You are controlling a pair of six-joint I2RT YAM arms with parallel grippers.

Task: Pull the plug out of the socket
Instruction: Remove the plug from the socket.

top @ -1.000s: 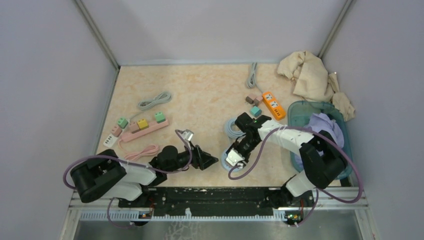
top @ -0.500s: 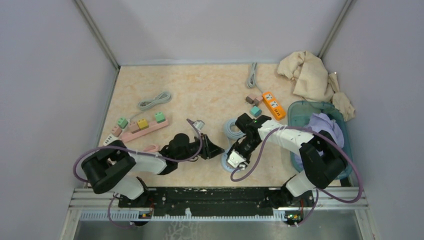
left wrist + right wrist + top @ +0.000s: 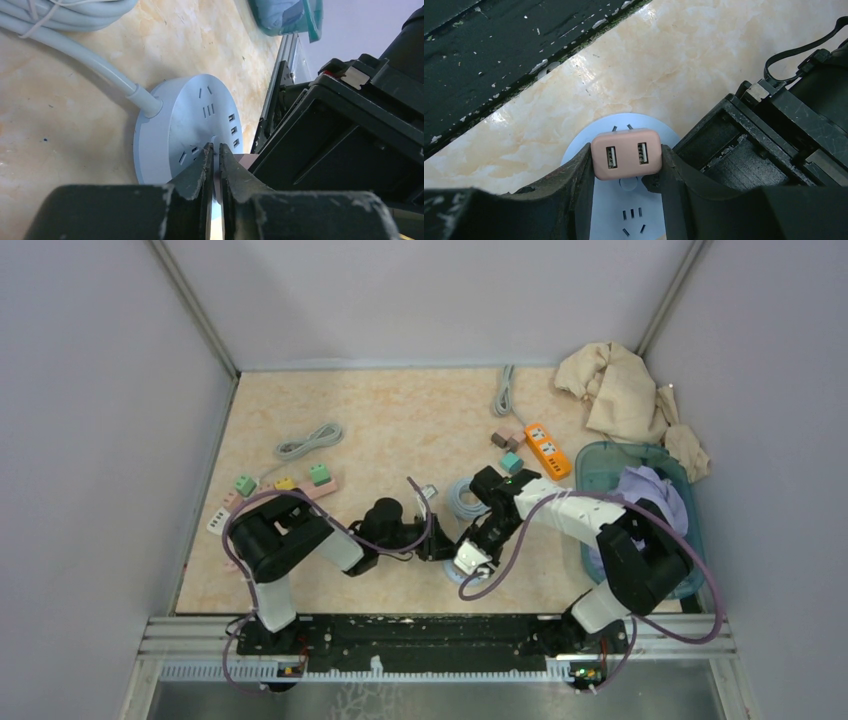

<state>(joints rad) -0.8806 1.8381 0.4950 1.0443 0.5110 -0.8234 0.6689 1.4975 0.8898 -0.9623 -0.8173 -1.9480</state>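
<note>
Pink plug (image 3: pixel 626 160) with two USB ports sits clamped between the fingers of my right claw (image 3: pixel 626 167), directly over the pale blue round socket (image 3: pixel 606 220). I can't tell whether its pins are seated or out. The socket lies flat on the tabletop (image 3: pixel 400 420), close to the near edge and about midway along it. Its grey cable (image 3: pixel 100 65) leads off toward a coil further in. My left claw (image 3: pixel 215 155) has its fingers pressed together, the tips low over the socket's face just beside the plug, and the two claws are nearly touching.
</note>
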